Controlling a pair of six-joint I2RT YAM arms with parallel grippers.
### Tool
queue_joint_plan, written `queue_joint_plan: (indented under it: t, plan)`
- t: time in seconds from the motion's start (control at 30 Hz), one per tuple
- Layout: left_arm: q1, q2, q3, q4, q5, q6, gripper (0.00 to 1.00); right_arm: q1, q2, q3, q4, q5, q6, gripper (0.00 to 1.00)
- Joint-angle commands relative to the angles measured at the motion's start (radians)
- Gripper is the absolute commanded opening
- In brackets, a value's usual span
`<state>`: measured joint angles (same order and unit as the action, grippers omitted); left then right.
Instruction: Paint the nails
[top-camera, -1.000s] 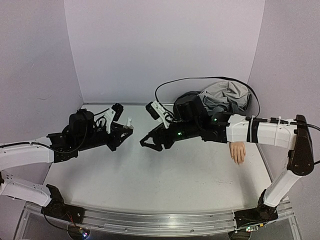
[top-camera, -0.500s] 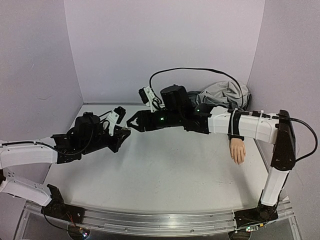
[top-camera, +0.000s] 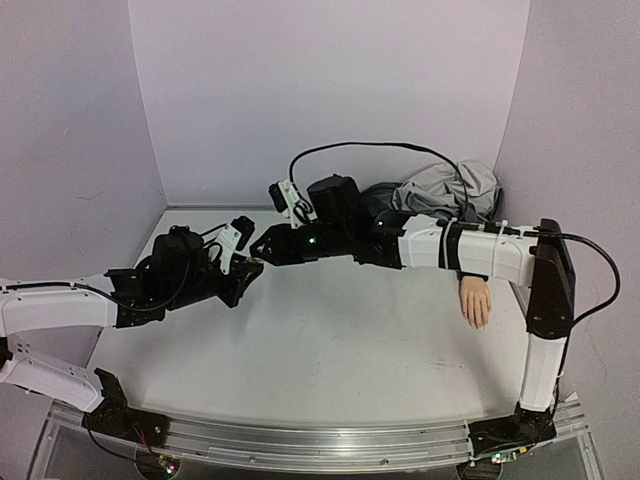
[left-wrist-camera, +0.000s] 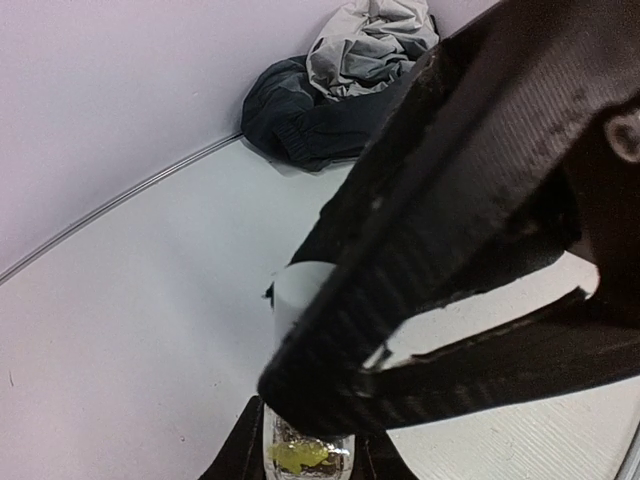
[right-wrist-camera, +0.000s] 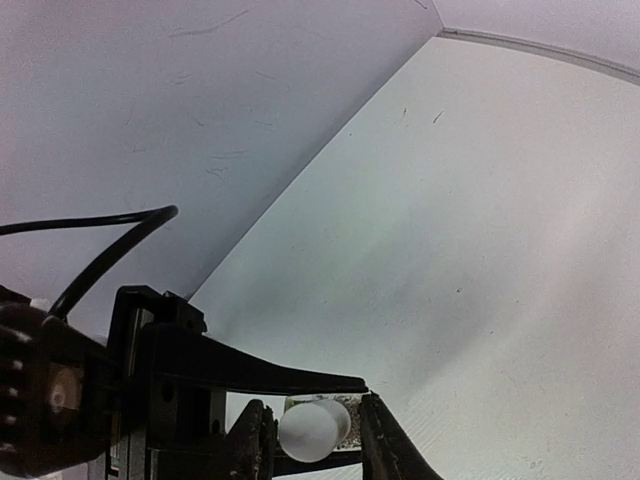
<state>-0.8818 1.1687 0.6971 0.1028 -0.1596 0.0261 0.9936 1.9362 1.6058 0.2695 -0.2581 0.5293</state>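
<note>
Two tools meet over a bottle at the back left of the counter (top-camera: 330, 350).
The left tool (top-camera: 248, 266) is clenched on a small clear bottle (left-wrist-camera: 300, 456). The right tool (top-camera: 262, 250) straddles its white cap (right-wrist-camera: 310, 430), jaws just beside it; whether they pinch it I cannot tell. Well apart, far right, the mannequin hand (top-camera: 476, 298) lies flat, nails (top-camera: 477, 322) pointing toward the near edge.

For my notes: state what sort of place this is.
Probably a robot test booth: plain lilac walls around a white table, left arm and right arm bolted at its edge, a mannequin hand.
</note>
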Motion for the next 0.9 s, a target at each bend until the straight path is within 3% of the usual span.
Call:
queue_joint_plan:
  t: [0.0,0.13,0.23,0.3,0.4,0.43,0.5,0.77,0.8,0.87]
  plan:
    - [-0.005,-0.019,0.032,0.041,0.021,0.0,0.0,0.006,0.015,0.06,0.042,-0.025,-0.006,0.23]
    - [-0.005,-0.045,0.024,0.04,0.118,-0.003,0.0,0.005,-0.017,0.033,0.041,-0.05,-0.077,0.09]
    - [0.007,-0.057,0.032,0.043,0.342,0.01,0.0,-0.001,-0.066,-0.05,0.052,-0.15,-0.22,0.0]
    - [0.044,-0.059,0.043,0.051,0.602,0.005,0.0,-0.013,-0.104,-0.123,0.067,-0.36,-0.344,0.0]
    - [0.112,-0.02,0.087,0.054,1.104,-0.041,0.0,-0.01,-0.16,-0.224,0.061,-0.781,-0.503,0.0]
    - [0.117,0.001,0.106,0.054,1.29,-0.062,0.0,-0.01,-0.18,-0.258,0.057,-0.812,-0.511,0.0]
    - [0.119,0.044,0.139,0.054,1.416,-0.104,0.0,-0.01,-0.217,-0.314,0.051,-0.838,-0.51,0.0]
    - [0.117,0.075,0.134,0.055,1.122,-0.101,0.0,-0.003,-0.285,-0.374,0.06,-0.632,-0.464,0.01]
    - [0.118,0.066,0.131,0.055,1.079,-0.095,0.0,-0.003,-0.295,-0.374,0.064,-0.579,-0.456,0.05]
    - [0.117,0.041,0.116,0.054,0.972,-0.076,0.0,-0.003,-0.313,-0.373,0.064,-0.456,-0.424,0.32]
